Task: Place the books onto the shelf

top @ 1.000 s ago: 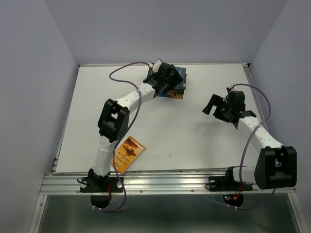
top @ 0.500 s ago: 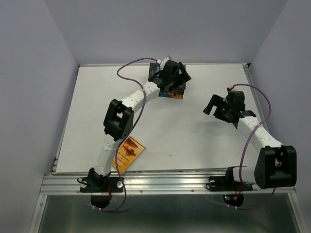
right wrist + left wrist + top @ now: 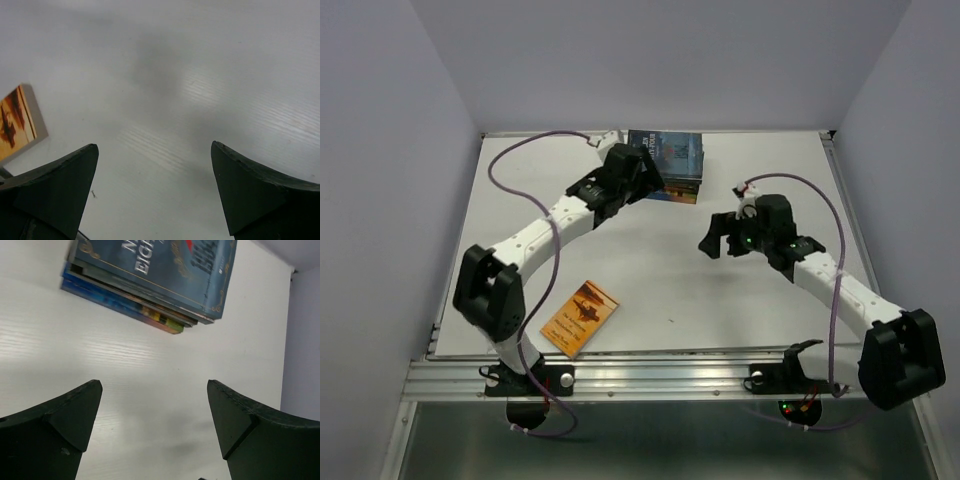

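**One book apart from the stack, no shelf in sight**

The stack of books (image 3: 672, 165) lies flat at the far edge of the table (image 3: 740, 310). An orange book (image 3: 581, 317) lies alone near the front. Left gripper (image 3: 155, 407), near the stack, and right gripper (image 3: 155, 172), over mid-table, gape wide and empty.

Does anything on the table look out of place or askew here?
One orange book lies alone and at an angle near the front-left edge of the table, far from the stack of books at the back. The stack itself is untidy: its lower books jut out past the blue-green cover on top.
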{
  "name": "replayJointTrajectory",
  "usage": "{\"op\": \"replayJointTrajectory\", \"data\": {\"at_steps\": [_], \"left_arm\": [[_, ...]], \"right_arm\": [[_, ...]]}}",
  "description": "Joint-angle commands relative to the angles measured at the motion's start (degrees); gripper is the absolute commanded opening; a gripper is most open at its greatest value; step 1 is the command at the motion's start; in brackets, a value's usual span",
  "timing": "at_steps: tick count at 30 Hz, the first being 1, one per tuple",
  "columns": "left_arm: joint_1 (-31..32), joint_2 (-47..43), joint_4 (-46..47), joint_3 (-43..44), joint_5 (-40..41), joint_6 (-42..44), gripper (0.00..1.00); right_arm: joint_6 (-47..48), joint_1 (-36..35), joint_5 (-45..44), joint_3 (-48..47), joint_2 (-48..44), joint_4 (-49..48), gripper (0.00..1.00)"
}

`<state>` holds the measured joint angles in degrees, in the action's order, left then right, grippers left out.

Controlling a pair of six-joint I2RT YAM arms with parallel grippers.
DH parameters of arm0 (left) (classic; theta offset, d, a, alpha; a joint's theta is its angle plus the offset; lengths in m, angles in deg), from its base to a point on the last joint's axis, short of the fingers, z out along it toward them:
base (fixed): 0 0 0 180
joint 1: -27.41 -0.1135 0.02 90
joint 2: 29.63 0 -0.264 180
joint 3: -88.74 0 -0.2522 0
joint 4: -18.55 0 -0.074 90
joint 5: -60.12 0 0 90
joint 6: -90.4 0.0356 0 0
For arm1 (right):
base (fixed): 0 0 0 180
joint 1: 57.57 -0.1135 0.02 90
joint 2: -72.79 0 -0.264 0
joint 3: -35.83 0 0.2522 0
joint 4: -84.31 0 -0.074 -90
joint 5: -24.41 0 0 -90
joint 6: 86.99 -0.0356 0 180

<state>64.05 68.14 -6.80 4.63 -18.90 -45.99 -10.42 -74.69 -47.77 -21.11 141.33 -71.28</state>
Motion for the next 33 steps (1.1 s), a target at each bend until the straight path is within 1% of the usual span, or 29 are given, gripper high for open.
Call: {"op": "replayJointTrajectory", "data": {"at_steps": [1,2,3,5,6,7,8,9,10,11,13,14,15,17,19,25,29,33], "left_arm": [[-4.90,-11.19,-6.15,-9.95,10.28,-2.56,0.99],[-7.70,-13.03,-7.99,-12.06,10.29,-2.91,0.99],[-9.21,-16.53,-8.96,-16.34,10.37,-4.57,0.99],[-12.98,-20.15,-10.20,-20.76,10.20,-5.90,0.99],[-13.78,-23.91,-10.38,-22.95,10.37,-6.69,0.99],[-14.66,-25.86,-10.73,-26.89,10.72,-8.43,0.99],[-15.28,-27.62,-10.90,-28.76,10.90,-9.32,0.99],[-16.59,-30.95,-11.34,-30.34,11.08,-10.20,0.99],[-17.39,-32.55,-11.78,-33.06,10.82,-10.99,0.99],[-18.09,-33.87,-13.09,-34.30,10.55,-12.22,0.99],[-19.94,-37.56,-14.76,-36.85,10.81,-12.84,0.99],[-20.55,-38.62,-17.21,-37.56,11.16,-13.80,0.99],[-21.08,-39.58,-18.36,-38.09,11.43,-13.90,0.99],[-22.84,-42.40,-21.08,-39.23,12.39,-14.34,0.99],[-24.59,-45.03,-21.97,-39.59,12.14,-13.90,0.99],[-26.80,-49.26,-26.54,-38.27,11.26,-13.81,0.99],[-26.98,-51.19,-29.88,-38.09,10.46,-14.52,0.99],[-27.06,-53.83,-31.38,-38.01,10.81,-14.08,0.99]], "right_arm": [[9.46,-11.41,2.22,-3.66,3.79,-1.96,1.00],[10.87,-13.79,0.21,-4.71,6.85,-1.52,1.00],[12.80,-18.08,-0.94,-6.64,9.84,-1.34,1.00],[12.73,-21.18,-1.21,-8.84,13.01,-2.13,1.00],[12.73,-22.41,-1.04,-10.07,14.60,-3.35,1.00],[12.73,-25.47,-0.69,-12.00,16.09,-4.23,1.00],[12.73,-27.42,-1.21,-12.89,17.50,-5.28,1.00],[15.34,-29.26,-1.82,-13.77,20.21,-7.03,1.00],[15.97,-31.28,-2.70,-14.56,21.63,-7.83,1.00],[16.50,-34.70,-4.62,-15.70,23.21,-8.36,1.00],[17.65,-37.88,-5.16,-20.09,28.04,-8.55,1.00],[18.00,-39.55,-6.39,-21.58,29.45,-8.55,1.00],[19.83,-42.87,-6.66,-22.90,30.68,-8.37,1.00],[20.90,-46.23,-9.81,-26.60,33.94,-7.93,1.00],[20.73,-50.09,-12.53,-30.45,36.92,-6.89,1.00],[16.07,-56.86,-15.97,-34.07,42.20,-7.58,1.00],[16.24,-61.00,-22.04,-38.20,45.98,-6.88,1.00],[15.02,-62.67,-23.45,-40.67,49.49,-6.79,1.00]]}}
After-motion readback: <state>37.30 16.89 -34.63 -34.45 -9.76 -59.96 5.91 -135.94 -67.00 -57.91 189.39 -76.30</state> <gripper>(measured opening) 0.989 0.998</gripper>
